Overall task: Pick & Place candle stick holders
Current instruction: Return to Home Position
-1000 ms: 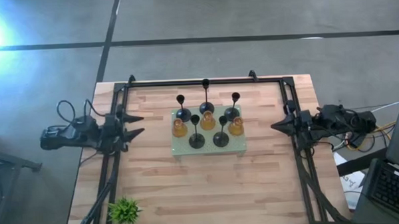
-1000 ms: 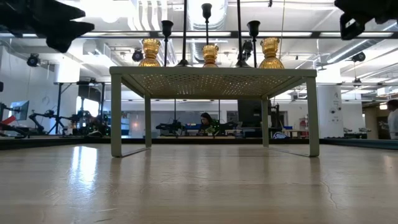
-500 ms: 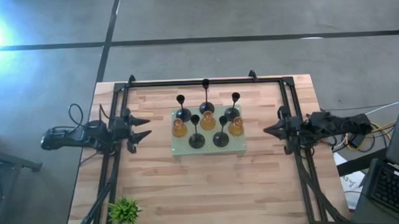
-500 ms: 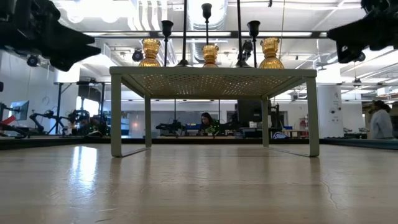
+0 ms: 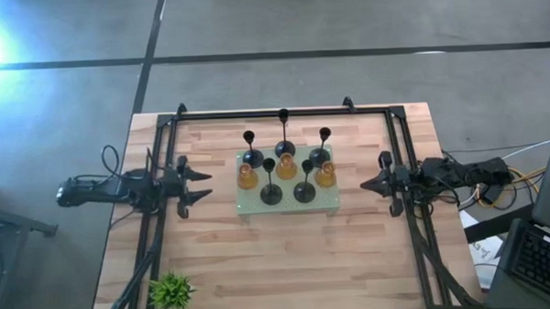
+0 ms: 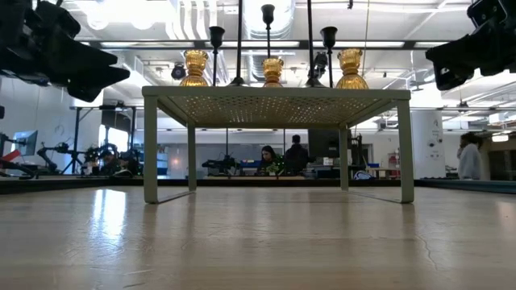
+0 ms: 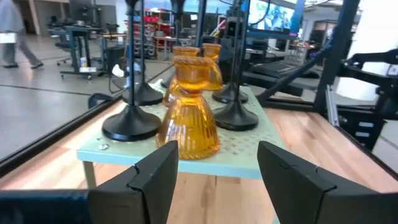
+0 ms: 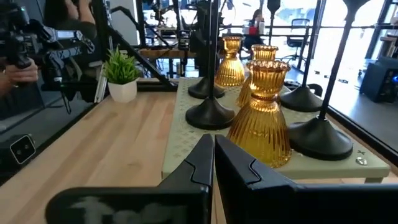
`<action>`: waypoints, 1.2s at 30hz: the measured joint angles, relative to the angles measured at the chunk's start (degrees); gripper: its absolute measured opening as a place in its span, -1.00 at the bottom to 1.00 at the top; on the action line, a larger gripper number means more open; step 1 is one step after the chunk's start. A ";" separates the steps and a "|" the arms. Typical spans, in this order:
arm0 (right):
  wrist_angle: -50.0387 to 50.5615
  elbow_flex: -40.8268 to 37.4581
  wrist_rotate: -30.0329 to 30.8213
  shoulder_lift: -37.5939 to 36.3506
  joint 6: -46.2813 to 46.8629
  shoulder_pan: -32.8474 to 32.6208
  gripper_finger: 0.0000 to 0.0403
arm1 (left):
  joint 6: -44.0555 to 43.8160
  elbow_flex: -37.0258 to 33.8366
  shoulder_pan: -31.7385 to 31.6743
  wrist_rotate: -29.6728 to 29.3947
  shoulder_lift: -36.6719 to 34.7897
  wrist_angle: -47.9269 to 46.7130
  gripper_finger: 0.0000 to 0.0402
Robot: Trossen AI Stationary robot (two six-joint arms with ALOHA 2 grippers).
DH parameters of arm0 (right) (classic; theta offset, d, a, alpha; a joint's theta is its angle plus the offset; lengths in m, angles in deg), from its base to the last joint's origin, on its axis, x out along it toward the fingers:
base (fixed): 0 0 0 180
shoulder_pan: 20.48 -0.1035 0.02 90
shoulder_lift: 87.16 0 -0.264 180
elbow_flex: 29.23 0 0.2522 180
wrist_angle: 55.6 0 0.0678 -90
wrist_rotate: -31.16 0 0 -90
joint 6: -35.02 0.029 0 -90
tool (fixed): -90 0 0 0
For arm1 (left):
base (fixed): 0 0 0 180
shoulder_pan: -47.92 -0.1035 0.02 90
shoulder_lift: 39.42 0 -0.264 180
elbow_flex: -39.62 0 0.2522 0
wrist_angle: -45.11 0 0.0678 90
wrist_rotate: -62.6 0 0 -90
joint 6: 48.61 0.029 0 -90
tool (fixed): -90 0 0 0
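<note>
Overhead and table-level views of the wooden table (image 5: 288, 255), read from left to right.

The left gripper (image 5: 205, 185) hangs above the table's left part, well apart from the shelf and pointing toward it. Its fingers stand apart and hold nothing (the left wrist view shows a wide gap between them). Nearer the table's front left corner stands a small green plant (image 5: 171, 289) in a pale pot.

At the table's middle stands the pale green perforated shelf (image 5: 286, 207), raised on four thin legs, as the low view shows. All eight holders stand upright on its top. Of the black candle holders (image 5: 271, 196), three line the side toward the high view's top and two stand along the opposite side. The amber glass candle holders (image 5: 247, 177) form a row of three across the middle between them, the centre one set slightly toward the top side. The left and right amber ones each stand nearest their own gripper (each wrist view has one closest to its camera).

The right gripper (image 5: 366, 183) hangs above the table's right part, level with the shelf and clear of it. Its fingers are pressed together on nothing.

Beyond the table, the low view shows people (image 6: 297, 153) standing in the room.
</note>
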 joint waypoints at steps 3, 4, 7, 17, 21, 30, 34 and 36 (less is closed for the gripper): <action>0.22 -0.92 -0.06 0.00 -0.38 0.00 -0.96 | 0.67 -0.75 -0.01 1.34 0.00 0.22 0.12; 0.39 -1.25 0.12 0.00 -0.61 0.00 -0.96 | 0.75 -1.12 -0.01 1.37 0.00 0.07 0.12; 0.32 -2.20 0.54 0.02 -0.40 0.00 -0.96 | 0.86 -1.75 0.00 1.39 0.00 0.52 0.12; 0.43 -3.17 0.47 0.24 0.37 0.02 -0.96 | 0.88 -1.88 0.01 1.31 0.05 0.51 0.12; 0.45 -3.17 0.41 0.59 3.88 0.02 -0.96 | 0.88 -1.88 -0.01 1.28 0.07 0.41 0.12; 0.43 -3.17 0.41 0.55 2.65 0.02 -0.96 | 17.30 -1.95 -0.01 -0.18 0.13 0.23 0.12; 0.43 -3.17 0.41 0.55 3.14 0.02 -0.96 | 15.92 -1.97 0.00 -0.22 0.13 0.20 0.12; 0.43 -3.17 0.41 0.55 2.98 0.02 -0.96 | 14.15 -1.97 -0.01 -0.25 0.13 0.20 0.12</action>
